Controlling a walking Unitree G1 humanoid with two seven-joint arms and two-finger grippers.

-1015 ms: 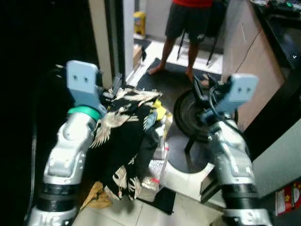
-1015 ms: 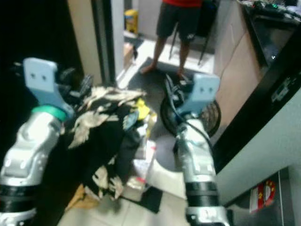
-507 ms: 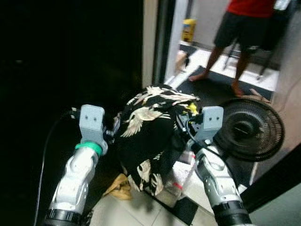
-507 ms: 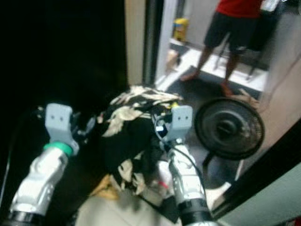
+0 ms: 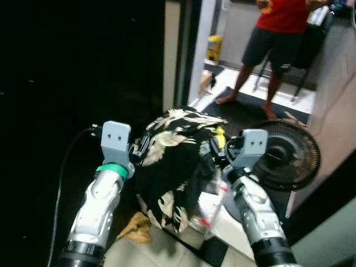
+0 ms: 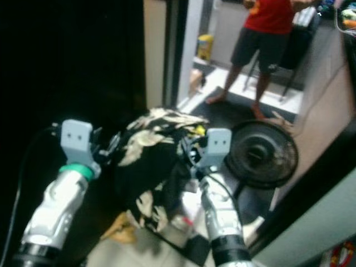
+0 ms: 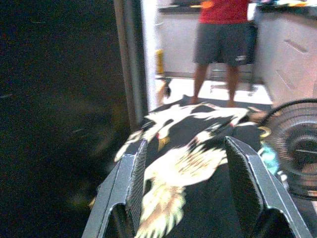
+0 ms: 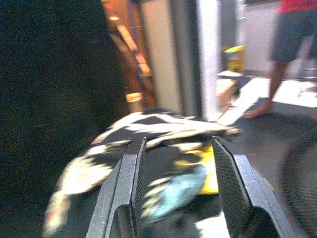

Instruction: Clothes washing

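I saw the bundle of clothes, a black garment printed with pale birds, lying in a heap between my two arms in front of the robot, with a yellow piece and a pale blue piece of cloth tucked in on its right side. It rested on the things beneath it, above the tiled floor.

The left gripper sat against the bundle's left side; through its wrist camera the two black fingers stood wide apart with the printed cloth lying between and beyond them, but I could not tell whether they were pinching it. The right gripper pressed in from the bundle's right, its fingers likewise spread with the garment and the yellow piece past them; again I could not tell if they had hold of anything.

Below the bundle a tan rag lay on the floor. Just right of the right arm stood a black floor fan. Farther back, through a doorway, a person in a red shirt and dark shorts stood barefoot on a dark mat, with a yellow container against the wall near them. Everything to the left was in deep shadow.
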